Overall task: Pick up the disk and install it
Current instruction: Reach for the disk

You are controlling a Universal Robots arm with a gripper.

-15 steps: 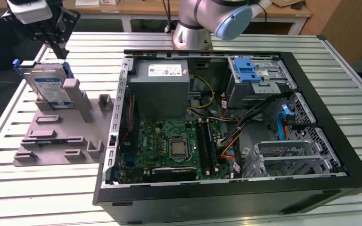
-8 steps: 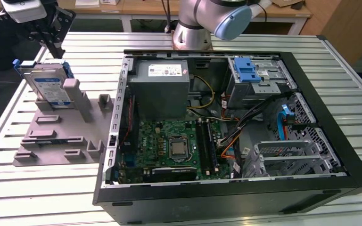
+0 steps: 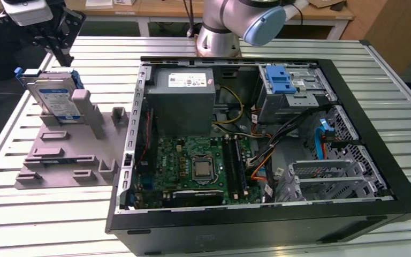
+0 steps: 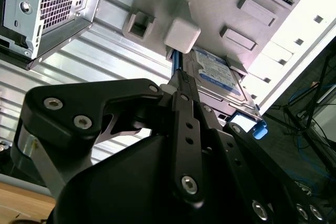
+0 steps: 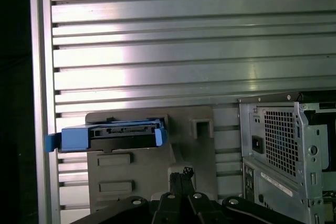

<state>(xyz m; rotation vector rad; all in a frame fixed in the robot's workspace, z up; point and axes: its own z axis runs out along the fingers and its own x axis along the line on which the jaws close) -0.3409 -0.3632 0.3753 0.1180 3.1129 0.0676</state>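
Gripper (image 3: pixel 65 58) just above disk (image 3: pixel 52 99); fingers (image 5: pixel 177 179) pressed together, empty. Disk upright in grey stand (image 3: pixel 62 160). Advise you spread fingers, centre over blue frame, descend square.

Slatted aluminium table (image 3: pixel 48 225) with grey fixture plate (image 3: pixel 62 155) beside open computer case (image 3: pixel 263 230).

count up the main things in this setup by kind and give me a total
disk: 1
grey holder plate: 1
open computer case: 1
grey power-supply box: 1
gripper: 1
total: 5
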